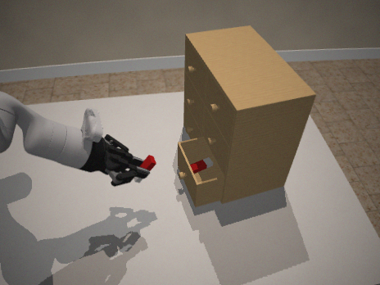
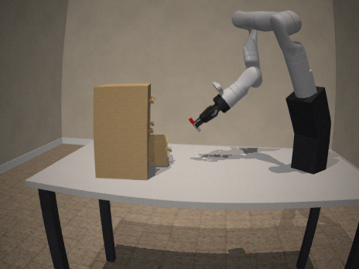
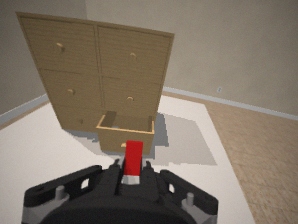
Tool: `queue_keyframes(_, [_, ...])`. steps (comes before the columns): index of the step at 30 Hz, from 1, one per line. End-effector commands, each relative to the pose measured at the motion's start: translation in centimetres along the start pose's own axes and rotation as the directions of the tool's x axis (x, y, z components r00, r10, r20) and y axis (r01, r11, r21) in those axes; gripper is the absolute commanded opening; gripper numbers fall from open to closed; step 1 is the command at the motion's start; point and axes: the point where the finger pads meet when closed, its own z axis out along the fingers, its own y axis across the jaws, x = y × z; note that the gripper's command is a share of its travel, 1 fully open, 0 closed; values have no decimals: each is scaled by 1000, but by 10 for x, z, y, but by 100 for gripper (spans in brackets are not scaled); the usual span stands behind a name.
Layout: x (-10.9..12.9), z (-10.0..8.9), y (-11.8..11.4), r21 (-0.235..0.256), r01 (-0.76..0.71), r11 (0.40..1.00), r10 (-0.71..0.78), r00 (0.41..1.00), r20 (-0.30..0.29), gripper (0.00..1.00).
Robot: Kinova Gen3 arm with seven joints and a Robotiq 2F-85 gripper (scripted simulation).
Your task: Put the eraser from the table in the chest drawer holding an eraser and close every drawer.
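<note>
My gripper (image 1: 141,166) is shut on a red eraser (image 1: 149,162) and holds it in the air in front of the chest, well above the table. It also shows in the exterior view (image 2: 192,121) and in the wrist view (image 3: 133,157). The wooden chest (image 1: 242,106) stands on the table with its knobbed drawer fronts facing me. One bottom drawer (image 1: 200,172) is pulled partly out. A second red eraser (image 1: 198,165) lies inside it. In the wrist view the open drawer (image 3: 126,127) sits just beyond the held eraser. The other drawers are pushed in.
The arm's black base (image 2: 309,131) stands at the table's right end in the exterior view. The chest stands near the table's far edge in the top view.
</note>
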Motion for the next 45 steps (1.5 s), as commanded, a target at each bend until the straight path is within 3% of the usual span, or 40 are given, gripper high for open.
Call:
queue_keyframes(1, [-7, 0, 1, -6, -21, 1000, 21, 999, -25, 19])
queue_keyframes(9, [-8, -1, 1, -6, -21, 1000, 21, 995, -98, 19])
queue_keyframes(22, [-8, -1, 1, -6, -21, 1000, 20, 987, -158, 19])
queue_keyframes(45, [-9, -1, 0, -6, -21, 1000, 20, 984, -179, 19])
